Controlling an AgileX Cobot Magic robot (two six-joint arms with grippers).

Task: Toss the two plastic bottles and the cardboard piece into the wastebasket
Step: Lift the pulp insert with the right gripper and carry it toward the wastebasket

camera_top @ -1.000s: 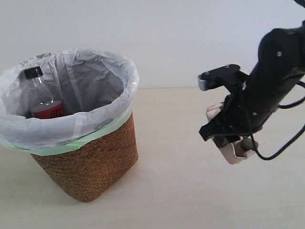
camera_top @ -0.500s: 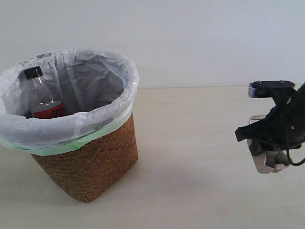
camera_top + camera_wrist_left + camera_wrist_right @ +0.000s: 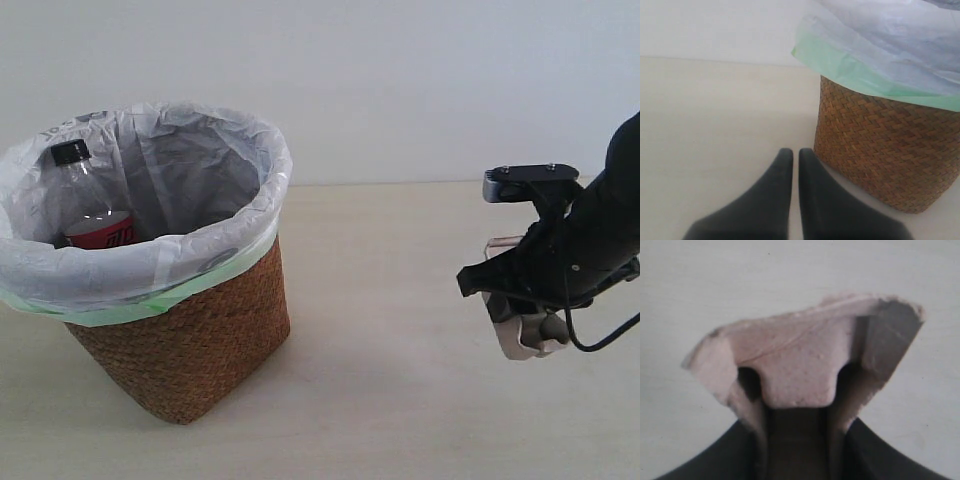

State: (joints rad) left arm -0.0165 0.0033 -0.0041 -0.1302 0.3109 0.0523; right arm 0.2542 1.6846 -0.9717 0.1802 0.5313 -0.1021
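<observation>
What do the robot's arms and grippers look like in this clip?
The right arm is glossy black with a grey-faced black wrist bracket and a thin black cable looping below. The left gripper has smooth matte black fingers tapering to rounded tips.

**Pale worktop, plain wall**

A light beige worktop (image 3: 390, 400) fills the lower half of the exterior view. Its surface is matte and even in tone, with only a faint warm tint. Soft, diffuse shadows darken it slightly toward the lower left. Behind it stands a plain wall (image 3: 420, 80), whitish with a cool grey cast and uniformly lit. Wall and worktop meet in a straight, level line running across the view a little above mid-height.

The left wrist view shows the same pale surface reaching back to the same white wall along a soft, nearly level seam. In the right wrist view the background is a uniform greyish-beige surface with fine grain.
</observation>
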